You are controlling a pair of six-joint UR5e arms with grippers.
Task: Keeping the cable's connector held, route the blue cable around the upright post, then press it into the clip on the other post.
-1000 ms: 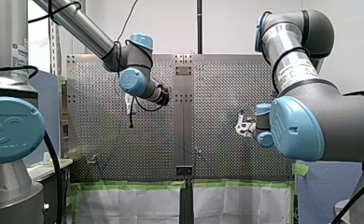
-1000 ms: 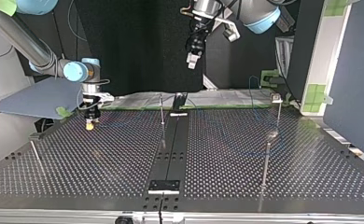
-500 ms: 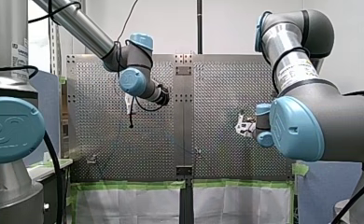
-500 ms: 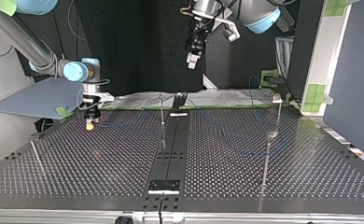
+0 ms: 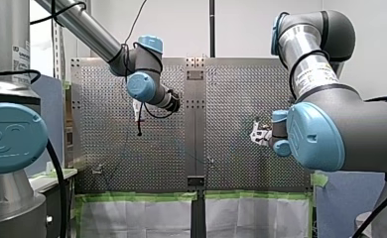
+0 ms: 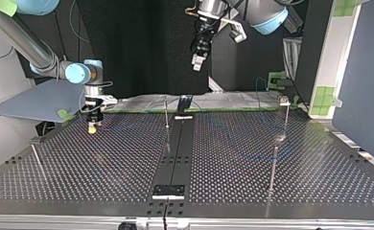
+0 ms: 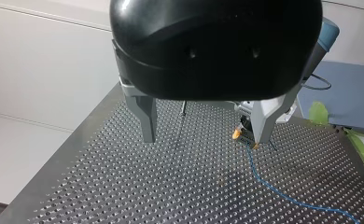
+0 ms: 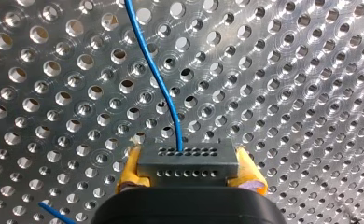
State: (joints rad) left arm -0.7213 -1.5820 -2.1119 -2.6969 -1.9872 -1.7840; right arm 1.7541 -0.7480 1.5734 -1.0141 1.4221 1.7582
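My right gripper (image 6: 93, 127) is clenched on the small grey block connector (image 8: 188, 158). Its yellow pads (image 8: 129, 173) squeeze both flanks, low over the silver perforated metal table (image 7: 124, 196) at the top view's left. The thin blue cable (image 8: 154, 74) leaves the connector's face and lies slack across the holes, wandering off toward the top view's right. My left gripper (image 7: 203, 139) hangs well above the table, its metal fingers (image 7: 145, 119) spread apart with nothing between them.

As I judge it, the step in hand is the very start of routing. No loop goes round the thin upright metal post (image 6: 166, 115) near the table's middle, and nothing is pressed in anywhere.

To do it well, I should hold the right clamp firm and level so the connector does not twist in the pads. I should carry it low so the cable meets the post's shaft rather than riding over its top. The slack is the danger. I would take it up gently, or let my open left gripper come down to guide the cable near the post.

The slim post with a small head (image 6: 285, 112) at the top view's far right may carry the clip, though I cannot make that out. A second such post (image 6: 274, 163) stands nearer the camera.
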